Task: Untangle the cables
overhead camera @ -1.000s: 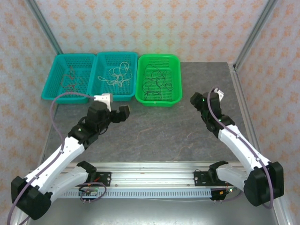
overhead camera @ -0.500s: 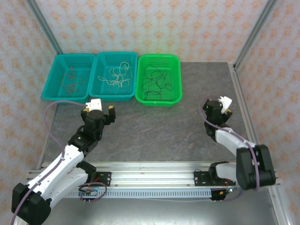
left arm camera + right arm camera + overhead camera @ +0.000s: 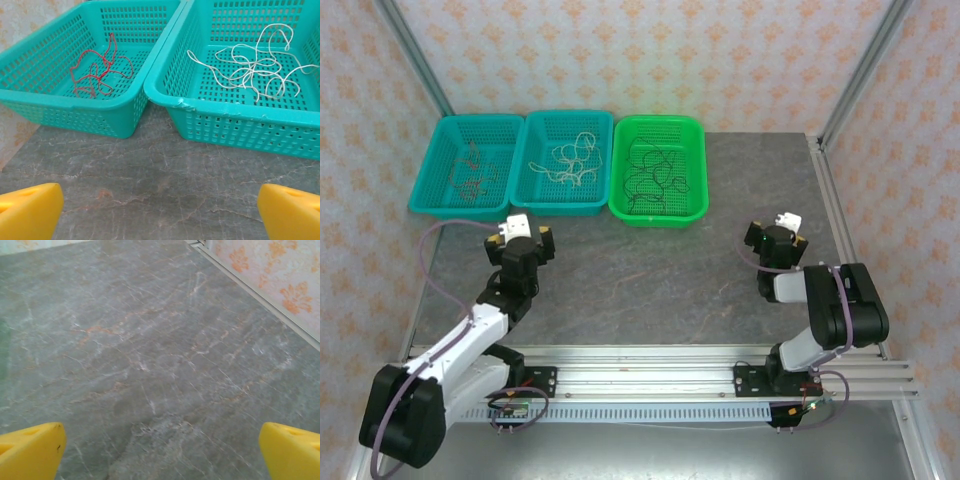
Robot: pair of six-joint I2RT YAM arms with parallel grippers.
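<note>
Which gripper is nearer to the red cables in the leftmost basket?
Left. The left gripper is on the near side of the red cables, slightly to their right; the right gripper is far to the right, past the green basket.

No readable text or labels anywhere.
</note>
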